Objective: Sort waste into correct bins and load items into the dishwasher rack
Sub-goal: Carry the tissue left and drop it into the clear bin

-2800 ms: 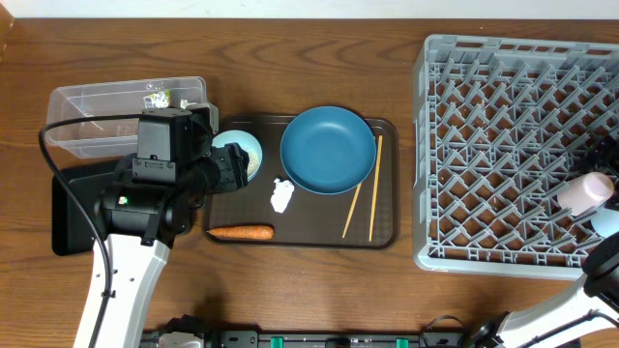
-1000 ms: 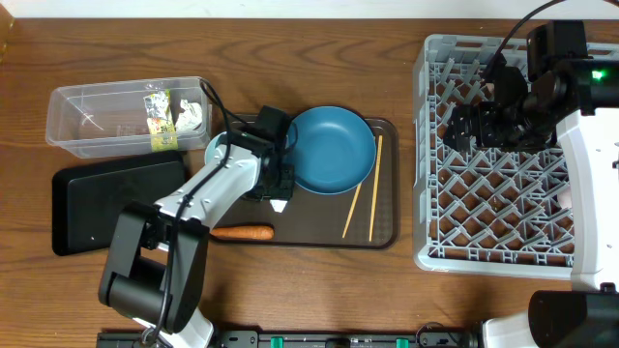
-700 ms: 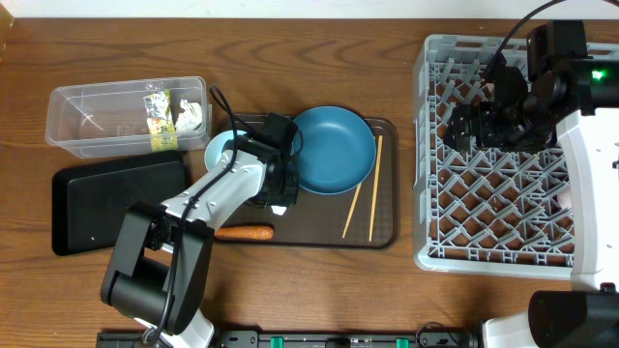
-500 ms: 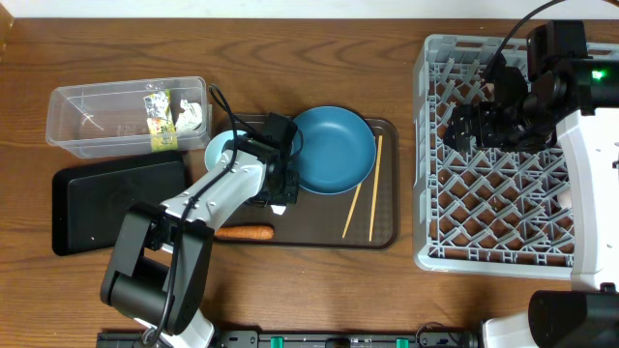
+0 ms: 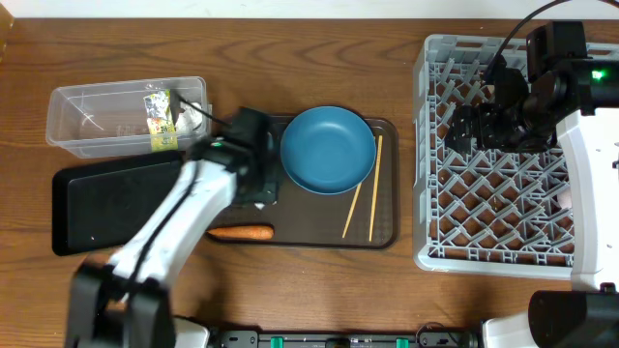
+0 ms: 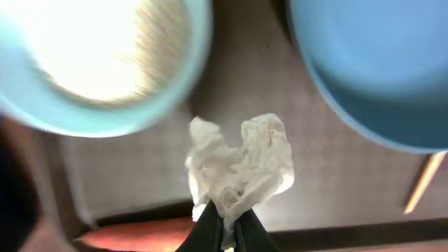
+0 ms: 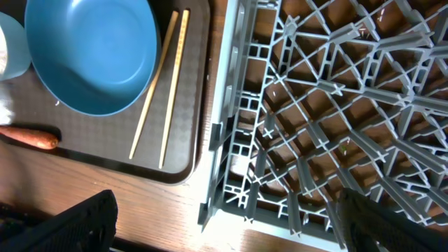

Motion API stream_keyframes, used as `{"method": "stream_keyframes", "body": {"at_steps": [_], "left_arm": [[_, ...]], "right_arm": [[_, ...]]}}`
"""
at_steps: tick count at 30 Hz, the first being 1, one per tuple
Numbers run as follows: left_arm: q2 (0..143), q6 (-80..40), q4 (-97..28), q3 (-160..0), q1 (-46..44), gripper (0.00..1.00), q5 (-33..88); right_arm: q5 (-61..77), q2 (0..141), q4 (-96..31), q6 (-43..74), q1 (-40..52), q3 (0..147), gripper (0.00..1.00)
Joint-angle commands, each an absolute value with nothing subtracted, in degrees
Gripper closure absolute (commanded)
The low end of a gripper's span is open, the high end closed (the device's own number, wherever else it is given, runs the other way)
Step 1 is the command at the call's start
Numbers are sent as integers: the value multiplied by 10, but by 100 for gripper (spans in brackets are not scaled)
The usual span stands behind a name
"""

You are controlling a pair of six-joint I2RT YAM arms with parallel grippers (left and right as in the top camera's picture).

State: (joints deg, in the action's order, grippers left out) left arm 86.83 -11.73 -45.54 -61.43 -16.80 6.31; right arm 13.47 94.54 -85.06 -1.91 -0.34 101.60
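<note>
My left gripper (image 6: 225, 229) is shut on a crumpled white paper wad (image 6: 241, 164), which hangs above the brown serving tray (image 6: 140, 175). Under it in the left wrist view are a pale blue bowl (image 6: 105, 63) with rice, the dark blue plate (image 6: 378, 70) and the orange carrot stick (image 6: 140, 234). From overhead the left arm (image 5: 208, 188) is blurred and hides the wad. My right gripper (image 7: 231, 231) stands open over the left edge of the grey dishwasher rack (image 5: 522, 155), holding nothing. The chopsticks (image 5: 363, 198) lie right of the plate (image 5: 327, 150).
The clear tub (image 5: 97, 121) at the back left holds a yellow-green wrapper (image 5: 160, 111) and a white wad (image 5: 191, 116). The flat black tray (image 5: 106, 208) lies just in front of it. The carrot stick (image 5: 242, 232) rests at the serving tray's front edge.
My left gripper has shut on the paper wad and moved left with it, off the spot beside the plate. The right arm has risen and moved left over the rack.
</note>
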Motion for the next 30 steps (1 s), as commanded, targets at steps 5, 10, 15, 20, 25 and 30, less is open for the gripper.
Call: {"method": "stream_keyframes", "body": {"at_steps": [5, 10, 15, 20, 25, 30], "left_arm": [[754, -102, -371, -631, -56, 94, -30], [765, -101, -254, -631, 14, 93, -37], [825, -101, -152, -631, 58, 93, -37], [890, -101, -107, -631, 82, 91, -37], [917, -101, -96, -632, 94, 60, -37], [889, -101, -91, -644, 93, 55, -36]], "right_arm": [[133, 950, -854, -13, 0, 1014, 1], [133, 950, -853, -13, 0, 1014, 1], [133, 950, -854, -13, 0, 1014, 1], [133, 950, -854, -13, 0, 1014, 1], [133, 950, -856, -13, 0, 1014, 1], [133, 950, -856, -14, 0, 1014, 1]]}}
